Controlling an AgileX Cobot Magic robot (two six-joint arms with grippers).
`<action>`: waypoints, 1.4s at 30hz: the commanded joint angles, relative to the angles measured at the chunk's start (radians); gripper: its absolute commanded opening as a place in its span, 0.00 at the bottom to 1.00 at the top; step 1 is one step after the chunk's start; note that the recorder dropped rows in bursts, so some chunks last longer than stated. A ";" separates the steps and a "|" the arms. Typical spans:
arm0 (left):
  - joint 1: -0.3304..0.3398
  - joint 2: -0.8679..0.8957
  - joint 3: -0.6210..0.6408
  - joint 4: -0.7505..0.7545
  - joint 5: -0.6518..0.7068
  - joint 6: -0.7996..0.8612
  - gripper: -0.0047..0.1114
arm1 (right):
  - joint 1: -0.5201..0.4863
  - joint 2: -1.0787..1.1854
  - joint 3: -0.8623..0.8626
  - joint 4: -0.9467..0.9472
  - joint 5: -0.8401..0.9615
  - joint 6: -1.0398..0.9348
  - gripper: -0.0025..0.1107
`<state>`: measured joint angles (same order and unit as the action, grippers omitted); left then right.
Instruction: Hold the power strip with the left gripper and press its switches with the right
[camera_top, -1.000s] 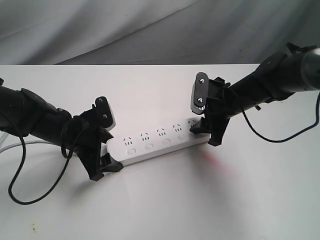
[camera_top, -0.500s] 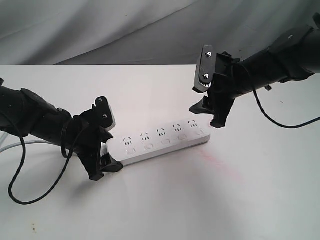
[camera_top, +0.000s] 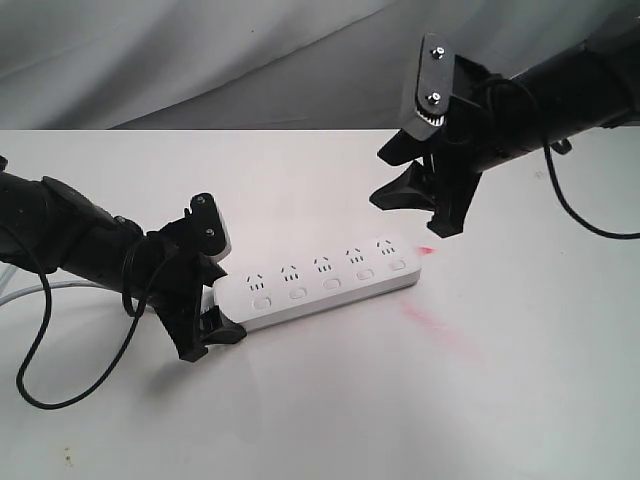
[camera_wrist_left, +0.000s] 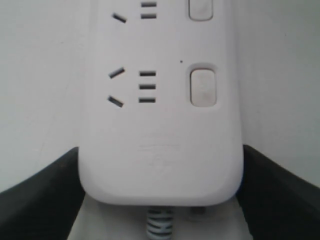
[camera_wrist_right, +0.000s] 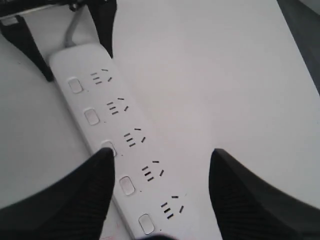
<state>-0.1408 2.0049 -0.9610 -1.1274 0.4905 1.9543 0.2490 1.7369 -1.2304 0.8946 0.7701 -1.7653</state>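
Observation:
The long white power strip (camera_top: 330, 281) lies slanted on the white table, its row of switches (camera_top: 329, 285) facing up. My left gripper (camera_top: 205, 303) is shut on the strip's cord end; in the left wrist view both black jaws press the sides of the power strip (camera_wrist_left: 160, 125), with one switch (camera_wrist_left: 203, 87) just beyond. My right gripper (camera_top: 410, 215) hangs open in the air above the strip's far right end, touching nothing. From the right wrist, the power strip (camera_wrist_right: 125, 135) runs below the open right gripper (camera_wrist_right: 162, 155), and several switches (camera_wrist_right: 92, 116) show.
A grey cord (camera_top: 40, 287) leaves the strip's held end toward the left edge. Faint red marks (camera_top: 432, 322) stain the table (camera_top: 520, 400) right of the strip. A grey cloth backdrop (camera_top: 250, 60) hangs behind. A thin black cable (camera_top: 35, 380) loops under the left arm.
My right gripper has lifted off the strip's right end and moved up and to the right, still open. The left gripper and the strip have not moved.

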 joint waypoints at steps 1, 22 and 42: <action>0.002 0.007 0.003 0.037 -0.042 0.016 0.62 | 0.000 -0.108 0.083 0.051 0.015 0.004 0.49; 0.002 0.007 0.003 0.037 -0.042 0.016 0.62 | 0.000 -0.625 0.692 0.409 -0.116 0.017 0.39; 0.002 0.007 0.003 0.037 -0.042 0.016 0.62 | 0.000 -0.743 0.759 0.504 -0.190 0.024 0.02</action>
<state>-0.1408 2.0049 -0.9610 -1.1274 0.4905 1.9543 0.2490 1.0002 -0.4730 1.3869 0.5914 -1.7421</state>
